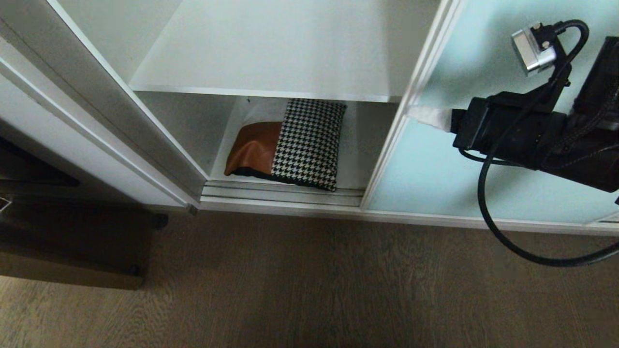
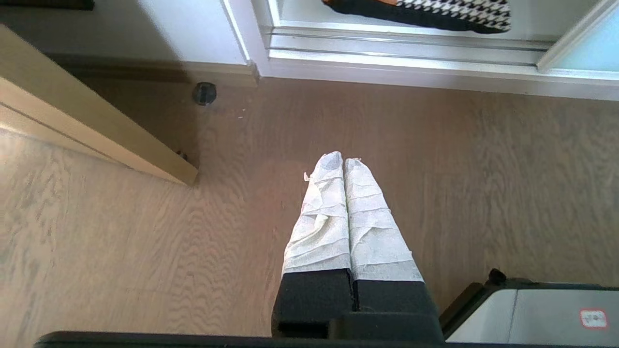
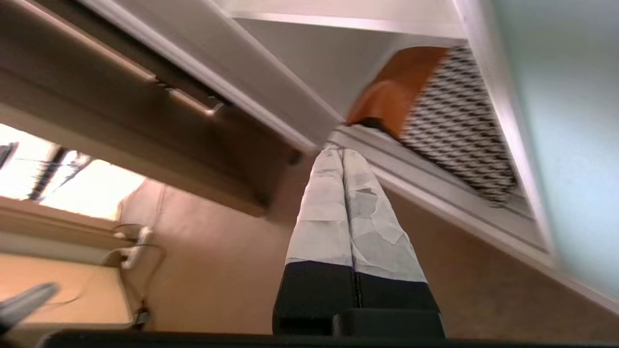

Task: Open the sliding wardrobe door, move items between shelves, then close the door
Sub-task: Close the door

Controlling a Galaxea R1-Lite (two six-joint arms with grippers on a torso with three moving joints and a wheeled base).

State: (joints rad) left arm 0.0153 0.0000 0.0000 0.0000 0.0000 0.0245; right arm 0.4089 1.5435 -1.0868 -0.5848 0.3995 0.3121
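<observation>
Lying on the bottom shelf [image 1: 355, 145], cushion [image 1: 290, 145] left of right gripper [image 1: 413, 115].

1. The sliding wardrobe door [image 1: 483, 159], frosted pale aqua glass in a slim silver-white frame, stands right of the open bay.
2. The cushion [image 1: 290, 142], brown leather beside black-white houndstooth, lies flat on the bottom shelf [image 1: 355, 150].
3. The upper shelf [image 1: 271, 58], plain white, sits directly above the cushion.
</observation>
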